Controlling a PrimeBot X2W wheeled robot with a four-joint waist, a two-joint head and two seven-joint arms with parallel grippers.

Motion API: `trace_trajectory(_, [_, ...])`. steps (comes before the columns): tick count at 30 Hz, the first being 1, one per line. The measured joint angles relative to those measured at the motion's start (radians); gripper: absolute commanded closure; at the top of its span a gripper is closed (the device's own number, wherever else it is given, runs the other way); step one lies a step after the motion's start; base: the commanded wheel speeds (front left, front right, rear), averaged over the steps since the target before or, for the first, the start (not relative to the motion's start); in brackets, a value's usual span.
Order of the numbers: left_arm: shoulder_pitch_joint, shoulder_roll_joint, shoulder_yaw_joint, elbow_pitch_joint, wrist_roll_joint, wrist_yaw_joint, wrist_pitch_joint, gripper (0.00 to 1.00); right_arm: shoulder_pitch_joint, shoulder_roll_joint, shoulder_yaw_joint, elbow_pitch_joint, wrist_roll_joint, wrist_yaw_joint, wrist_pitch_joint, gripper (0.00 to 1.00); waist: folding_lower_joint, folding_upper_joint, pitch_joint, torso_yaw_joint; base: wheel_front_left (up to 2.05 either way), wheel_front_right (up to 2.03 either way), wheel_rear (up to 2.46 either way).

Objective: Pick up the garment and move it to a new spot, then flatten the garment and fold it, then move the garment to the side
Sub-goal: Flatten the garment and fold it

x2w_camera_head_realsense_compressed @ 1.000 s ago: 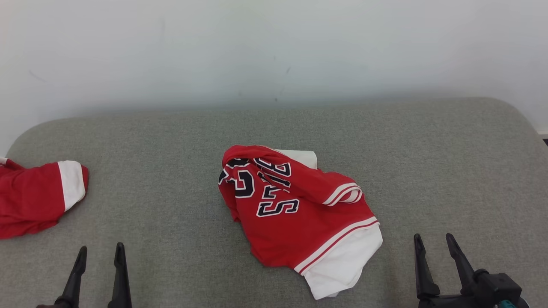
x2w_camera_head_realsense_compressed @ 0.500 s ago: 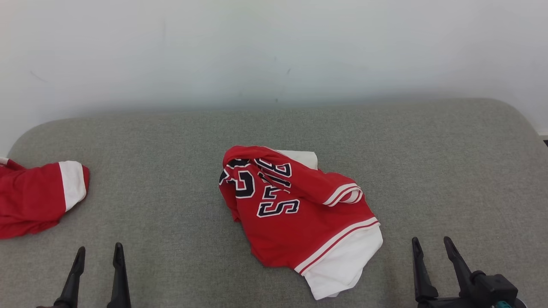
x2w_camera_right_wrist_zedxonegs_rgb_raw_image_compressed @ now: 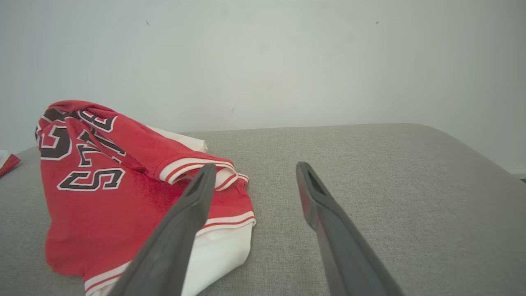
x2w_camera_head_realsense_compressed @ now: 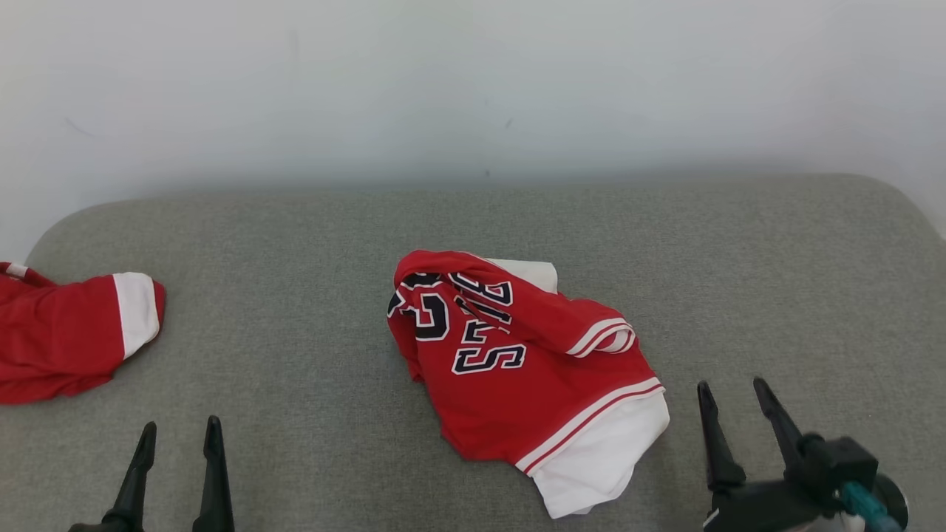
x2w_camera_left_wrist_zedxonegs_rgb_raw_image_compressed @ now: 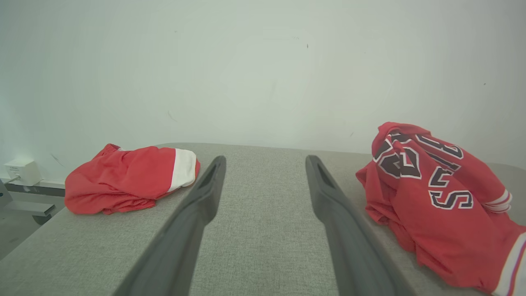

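Observation:
A crumpled red garment (x2w_camera_head_realsense_compressed: 517, 377) with black-and-white lettering and a white hem lies mid-table; it also appears at the right of the left wrist view as the garment (x2w_camera_left_wrist_zedxonegs_rgb_raw_image_compressed: 435, 197) and at the left of the right wrist view as the garment (x2w_camera_right_wrist_zedxonegs_rgb_raw_image_compressed: 102, 185). My left gripper (x2w_camera_head_realsense_compressed: 181, 436) stands open at the lower left, well to the garment's left, with nothing between its fingers. My right gripper (x2w_camera_head_realsense_compressed: 728, 391) is open at the lower right, just right of the white hem and apart from it. In its own view the right gripper (x2w_camera_right_wrist_zedxonegs_rgb_raw_image_compressed: 252, 168) hangs empty above the cloth's right edge.
A second red garment with a white band (x2w_camera_head_realsense_compressed: 66, 336) lies at the table's left edge, also seen as the second garment (x2w_camera_left_wrist_zedxonegs_rgb_raw_image_compressed: 127, 179). The grey fabric table (x2w_camera_head_realsense_compressed: 295, 258) has rounded far corners and meets a pale wall (x2w_camera_head_realsense_compressed: 473, 89). A white box (x2w_camera_left_wrist_zedxonegs_rgb_raw_image_compressed: 22, 172) sits beyond the left edge.
The right gripper has risen and moved a little left, toward the garment's hem. The whole head view has shifted slightly. The garment and left gripper stay put.

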Motion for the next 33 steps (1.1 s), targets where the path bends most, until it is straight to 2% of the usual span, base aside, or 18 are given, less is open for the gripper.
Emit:
trace_trajectory(7, [-0.038,0.001,-0.027,0.004,-0.004,0.0,0.0,0.0,-0.128,-0.049,0.009,0.06,-0.009,0.0,0.084,0.0,-0.0001,0.0,0.025,0.028,0.0,0.0,0.0])
trace_trajectory(15, [-0.079,-0.002,-0.066,0.02,-0.01,0.0,0.0,0.0,-0.243,-0.105,0.033,0.244,-0.004,0.0,0.136,0.0,0.0001,0.0001,0.064,0.078,0.0,0.0,0.0])
trace_trajectory(30, [-0.12,-0.003,-0.092,0.03,-0.014,0.0,0.0,0.0,-0.38,-0.116,0.096,0.579,0.049,0.0,0.143,0.0,0.0001,0.0001,0.122,0.145,0.0,0.0,0.0])
trace_trajectory(31, [-0.124,-0.003,-0.092,0.033,-0.016,0.0,0.0,0.0,-0.389,-0.114,0.098,0.596,0.057,0.0,0.146,0.6,0.0001,0.0001,0.124,0.147,0.0,0.0,0.0])
trace_trajectory(32, [-0.126,-0.003,-0.092,0.036,-0.016,0.0,0.0,0.0,-0.397,-0.112,0.1,0.61,0.067,0.0,0.146,1.0,0.0001,0.0001,0.125,0.148,0.0,0.0,0.0])
trace_trajectory(33, [-0.127,-0.003,-0.092,0.039,-0.017,0.0,0.0,0.0,-0.404,-0.11,0.104,0.619,0.076,0.0,0.139,1.0,0.0001,0.0001,0.125,0.148,0.0,0.0,0.0])
